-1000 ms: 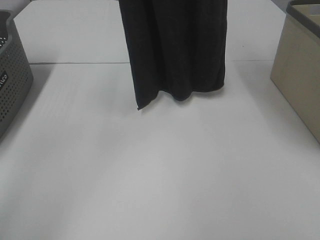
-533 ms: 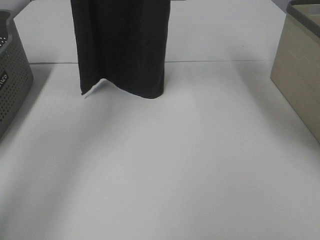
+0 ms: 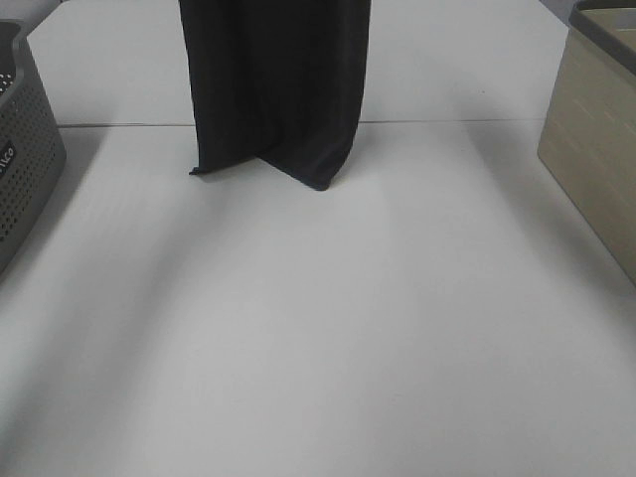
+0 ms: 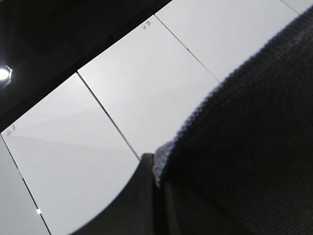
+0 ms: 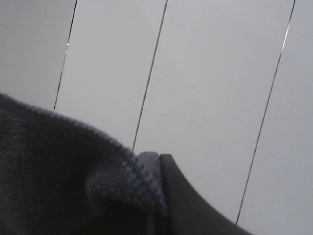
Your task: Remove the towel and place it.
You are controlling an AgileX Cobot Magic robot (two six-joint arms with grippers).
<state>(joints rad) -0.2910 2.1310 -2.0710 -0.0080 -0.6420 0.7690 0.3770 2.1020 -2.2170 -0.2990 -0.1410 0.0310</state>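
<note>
The towel (image 3: 273, 89) is a very dark charcoal cloth that hangs from above the top edge of the exterior view, at the far middle-left of the white table (image 3: 328, 328). Its lower end bunches near the tabletop. Both grippers are out of the exterior view. In the left wrist view the towel (image 4: 249, 137) fills one side, with its hemmed edge pressed against a dark finger (image 4: 142, 200) of my left gripper (image 4: 157, 169). In the right wrist view the towel (image 5: 54, 176) has its hem against a dark finger (image 5: 188, 205) of my right gripper (image 5: 161, 169).
A grey perforated basket (image 3: 25, 149) stands at the left edge of the table. A beige box (image 3: 596, 149) with a dark rim stands at the right edge. A seam (image 3: 497, 121) crosses the table behind the towel.
The hanging towel swung from the middle-right to the left, then came back a little to the right. Its lower end now folds at the table.
</note>
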